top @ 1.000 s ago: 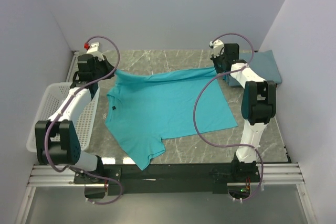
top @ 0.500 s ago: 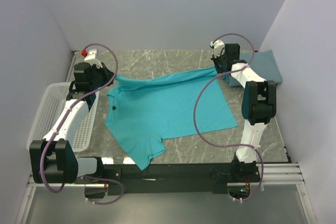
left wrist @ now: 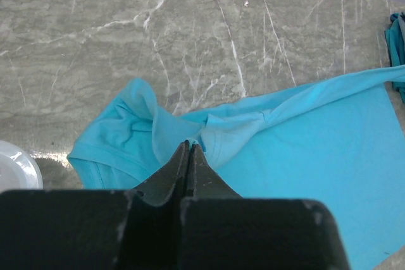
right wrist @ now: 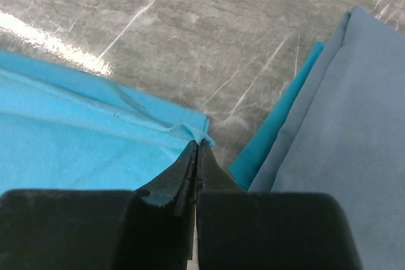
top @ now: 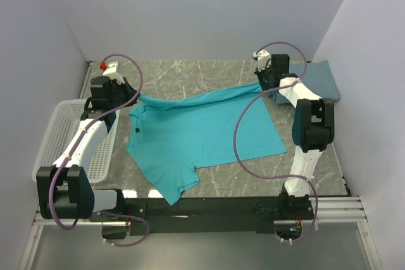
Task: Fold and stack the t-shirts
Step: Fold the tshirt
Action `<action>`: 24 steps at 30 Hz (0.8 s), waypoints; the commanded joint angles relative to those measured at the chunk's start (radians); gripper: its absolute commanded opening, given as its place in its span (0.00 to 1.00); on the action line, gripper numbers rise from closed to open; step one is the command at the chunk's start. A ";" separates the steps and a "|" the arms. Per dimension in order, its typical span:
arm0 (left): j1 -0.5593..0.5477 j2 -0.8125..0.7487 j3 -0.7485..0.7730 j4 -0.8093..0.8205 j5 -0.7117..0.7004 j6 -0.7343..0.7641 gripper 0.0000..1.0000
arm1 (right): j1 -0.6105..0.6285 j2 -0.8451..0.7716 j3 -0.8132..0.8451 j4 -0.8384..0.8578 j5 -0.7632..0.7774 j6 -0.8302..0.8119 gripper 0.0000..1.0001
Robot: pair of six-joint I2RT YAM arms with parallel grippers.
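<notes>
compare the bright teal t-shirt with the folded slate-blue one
The bright teal cloth t-shirt lies spread open centrally; the slate-blue cloth t-shirt sits folded, far right. The left pincer and right pincer pinch the teal one's far edge; the slate-blue one lies free. Both are cloth.

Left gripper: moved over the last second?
Yes. The left gripper, shut on the teal t-shirt, drew back from the far edge of the table, nearer the basket.

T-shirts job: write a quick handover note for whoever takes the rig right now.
Left fingers: shut on teal shirt, far left edge by the sleeve.
Right fingers: shut on its far right corner.
Slate shirt: folded, far right of the table.
Done: slate shirt folded.
To do: fold the teal shirt, stack it on the slate one.
</notes>
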 commanded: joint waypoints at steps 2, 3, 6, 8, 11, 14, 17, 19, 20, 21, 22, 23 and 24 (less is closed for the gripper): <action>0.001 -0.005 0.011 -0.001 -0.006 0.010 0.00 | -0.008 -0.073 -0.018 0.015 -0.010 -0.018 0.00; 0.001 -0.006 0.011 -0.002 -0.009 0.011 0.00 | -0.008 -0.076 -0.024 0.016 -0.012 -0.023 0.00; -0.001 -0.005 0.013 -0.008 -0.012 0.013 0.00 | -0.010 -0.085 -0.036 0.012 -0.012 -0.034 0.00; -0.006 -0.002 0.014 -0.015 -0.012 0.010 0.00 | -0.010 -0.087 -0.038 0.003 -0.010 -0.040 0.00; -0.015 0.005 0.019 -0.024 -0.013 0.011 0.00 | -0.008 -0.092 -0.049 -0.004 -0.009 -0.054 0.00; -0.021 0.005 0.019 -0.034 -0.004 0.011 0.00 | -0.010 -0.095 -0.064 -0.007 -0.006 -0.066 0.00; -0.021 -0.006 0.011 -0.056 0.000 0.019 0.00 | -0.010 -0.101 -0.084 -0.011 0.002 -0.083 0.00; -0.022 -0.014 0.003 -0.076 0.008 0.022 0.00 | -0.011 -0.110 -0.102 -0.014 0.008 -0.092 0.01; -0.022 -0.015 -0.007 -0.082 0.013 0.023 0.00 | -0.010 -0.113 -0.119 -0.017 0.006 -0.107 0.04; -0.022 -0.020 -0.012 -0.094 0.017 0.025 0.00 | -0.010 -0.122 -0.128 -0.025 0.005 -0.115 0.07; -0.022 -0.021 -0.015 -0.100 0.020 0.026 0.00 | -0.010 -0.130 -0.139 -0.033 0.008 -0.120 0.12; -0.024 -0.023 -0.024 -0.107 0.023 0.028 0.00 | -0.011 -0.141 -0.165 -0.033 0.013 -0.133 0.23; -0.024 -0.023 -0.027 -0.111 0.022 0.029 0.00 | -0.013 -0.165 -0.179 -0.036 0.017 -0.141 0.30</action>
